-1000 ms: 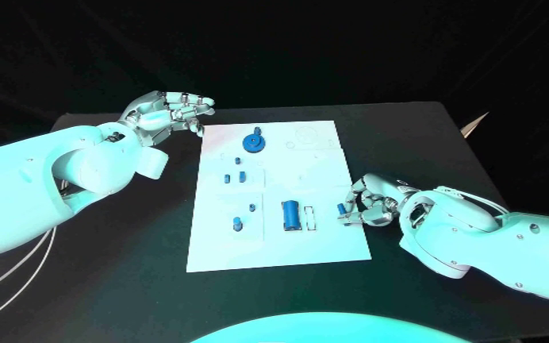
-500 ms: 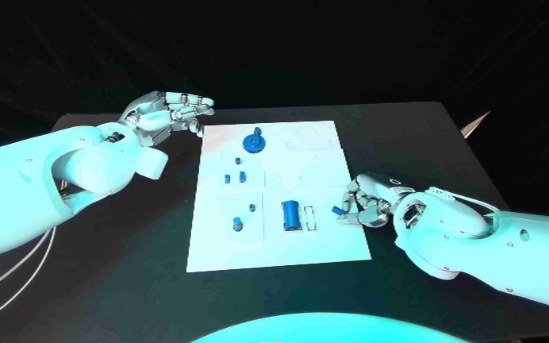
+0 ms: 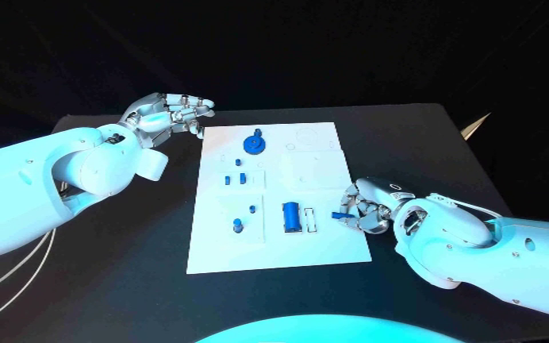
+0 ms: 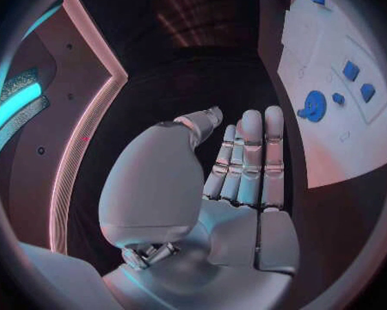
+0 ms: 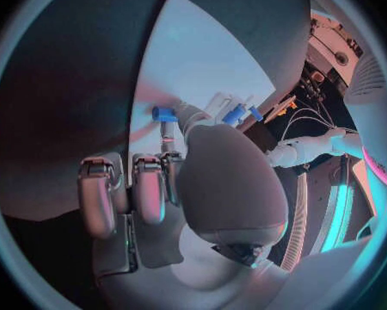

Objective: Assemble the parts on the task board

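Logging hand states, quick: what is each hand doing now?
Left hand: open, holding nothing.
Right hand: pinching a small blue part at the task board edge.

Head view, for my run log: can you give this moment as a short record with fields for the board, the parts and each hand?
board: white task board lying flat in the middle of the black table
parts: round blue part at the far end; blue cylinder nearer the robot; small blue pieces between them
left hand: left hand off the board's far left corner, holds nothing, fingers loosely curved
right hand: right hand at the board's right edge, pinches a small blue part
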Tool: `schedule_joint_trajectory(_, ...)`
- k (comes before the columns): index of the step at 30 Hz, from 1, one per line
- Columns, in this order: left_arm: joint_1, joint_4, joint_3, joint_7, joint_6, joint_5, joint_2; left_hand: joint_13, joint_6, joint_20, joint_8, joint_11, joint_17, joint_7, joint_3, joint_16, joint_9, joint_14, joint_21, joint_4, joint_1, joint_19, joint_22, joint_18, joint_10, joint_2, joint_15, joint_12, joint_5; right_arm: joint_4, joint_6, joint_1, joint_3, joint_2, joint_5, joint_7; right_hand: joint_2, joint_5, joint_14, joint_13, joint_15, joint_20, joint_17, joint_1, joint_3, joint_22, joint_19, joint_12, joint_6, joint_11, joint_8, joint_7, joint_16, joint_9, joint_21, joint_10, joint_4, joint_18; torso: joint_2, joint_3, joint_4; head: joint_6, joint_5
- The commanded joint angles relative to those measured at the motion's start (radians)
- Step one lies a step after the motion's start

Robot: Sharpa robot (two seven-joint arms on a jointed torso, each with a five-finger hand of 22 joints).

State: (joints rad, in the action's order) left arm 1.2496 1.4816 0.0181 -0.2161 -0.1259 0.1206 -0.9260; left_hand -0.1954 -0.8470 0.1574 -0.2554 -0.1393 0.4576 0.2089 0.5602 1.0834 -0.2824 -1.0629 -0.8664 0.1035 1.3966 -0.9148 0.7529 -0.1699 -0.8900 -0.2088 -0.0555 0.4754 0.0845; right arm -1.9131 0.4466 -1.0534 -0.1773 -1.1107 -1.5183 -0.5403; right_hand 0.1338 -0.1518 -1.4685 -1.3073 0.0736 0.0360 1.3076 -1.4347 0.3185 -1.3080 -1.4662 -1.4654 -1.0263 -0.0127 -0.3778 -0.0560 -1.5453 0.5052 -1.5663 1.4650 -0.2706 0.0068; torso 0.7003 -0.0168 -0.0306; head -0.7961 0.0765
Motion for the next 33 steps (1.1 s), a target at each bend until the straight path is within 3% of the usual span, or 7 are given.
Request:
schedule_joint_trajectory(1,0.001,0.003,-0.001,-0.005,0.010,-0.005,0.001,0.001,0.006,0.002,0.002,0.000,-0.002,-0.002,0.001,-0.003,0.002,-0.003,0.007,0.006,-0.001,-0.008,-0.001,-0.014,0.007,0.006,-0.007,0.006,-0.001,-0.013,0.018,-0.007,-0.004,-0.005,0.105,-0.025,-0.018,0.016,-0.089,-0.209,0.007,-0.010,0.198,0.036,0.039,-0.263,-0.105,-0.003,0.001,-0.005,-0.012,-0.001,-0.002,0.016,-0.004,0.062,-0.002,-0.007,0.000,-0.0004,0.0001,0.000,-0.001)
schedule_joint_trajectory(7,0.001,0.002,-0.001,-0.005,0.008,-0.005,0.002,0.001,0.005,0.002,0.002,0.000,-0.002,-0.002,0.001,-0.003,0.002,-0.003,0.007,0.006,-0.001,-0.008,-0.001,-0.014,0.007,0.006,-0.007,0.007,-0.001,-0.042,0.046,-0.033,-0.003,-0.003,0.225,-0.009,-0.015,0.004,-0.090,-0.210,0.007,-0.009,0.199,0.074,0.098,-0.263,-0.105,-0.004,0.008,-0.004,-0.020,-0.002,-0.003,0.027,-0.004,0.063,0.010,-0.007,0.000,-0.0003,-0.0006,0.001,0.001)
schedule_joint_trajectory(14,0.001,0.003,-0.001,-0.004,0.008,-0.005,0.003,0.001,0.005,0.002,0.002,0.000,-0.002,-0.002,0.001,-0.003,0.002,-0.003,0.007,0.007,-0.001,-0.008,-0.001,-0.014,0.007,0.008,-0.007,0.007,0.000,-0.047,0.053,-0.041,-0.003,0.023,0.331,0.002,-0.004,0.015,-0.089,-0.211,0.005,-0.008,0.198,0.136,0.135,-0.263,-0.105,-0.005,0.011,-0.002,-0.027,-0.004,-0.002,0.037,-0.004,0.064,0.013,-0.007,0.001,-0.0003,-0.0005,-0.001,0.001)
schedule_joint_trajectory(33,0.001,0.003,-0.001,-0.002,0.012,-0.005,0.003,0.001,0.005,0.002,0.002,0.000,-0.002,-0.002,0.002,-0.003,0.002,-0.003,0.007,0.007,-0.001,-0.009,-0.001,-0.014,0.007,0.009,-0.007,0.007,-0.001,0.001,0.041,-0.020,-0.004,0.116,0.412,-0.001,0.031,-0.019,-0.089,-0.213,0.005,-0.008,0.197,0.262,0.152,-0.263,-0.105,-0.006,0.004,-0.003,-0.041,-0.004,-0.001,0.053,-0.004,0.066,0.018,-0.007,0.001,0.0007,0.0003,-0.005,-0.002)
